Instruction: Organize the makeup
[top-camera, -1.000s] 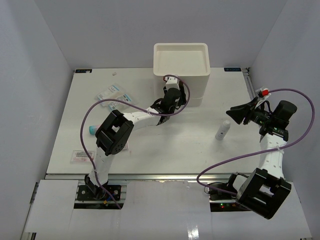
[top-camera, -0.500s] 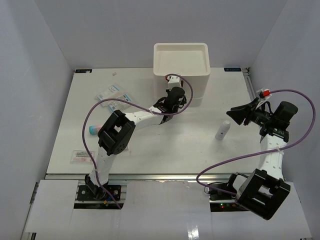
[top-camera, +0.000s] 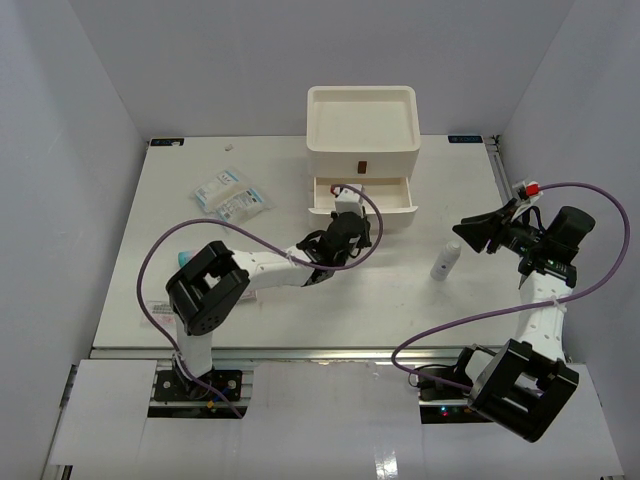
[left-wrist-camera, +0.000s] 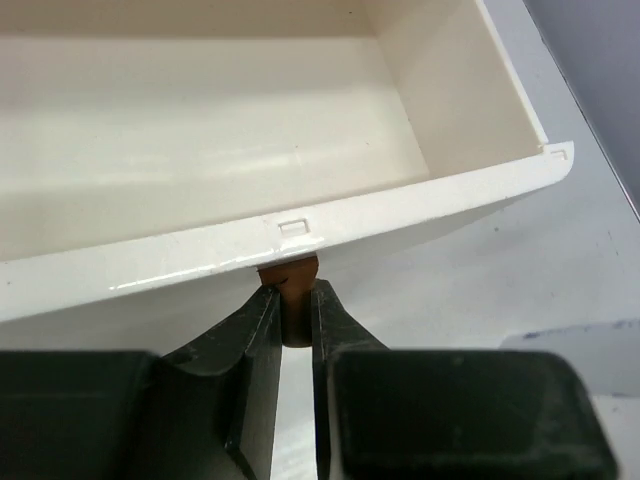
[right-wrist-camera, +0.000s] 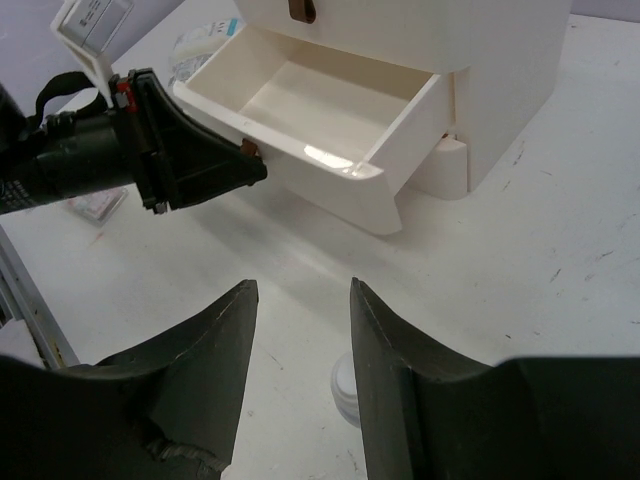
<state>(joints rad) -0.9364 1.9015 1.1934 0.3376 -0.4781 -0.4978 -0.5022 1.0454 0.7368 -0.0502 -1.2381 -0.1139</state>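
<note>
Makeup: clear packets (top-camera: 230, 193) flat on the table (top-camera: 400, 320), far left. White tube (top-camera: 445, 260) upright near my right gripper (top-camera: 470, 232), whose jaws are released and empty. Nothing is stowed yet. Drawer (left-wrist-camera: 200, 130): pulled out, bare inside. My left gripper (left-wrist-camera: 293, 305) is clenched on its brown handle (left-wrist-camera: 292, 272).

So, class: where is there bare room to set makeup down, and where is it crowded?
Bare: inside the open cream plastic drawer, and table between left gripper and upright white tube. Crowded: clear packets, far left.
</note>
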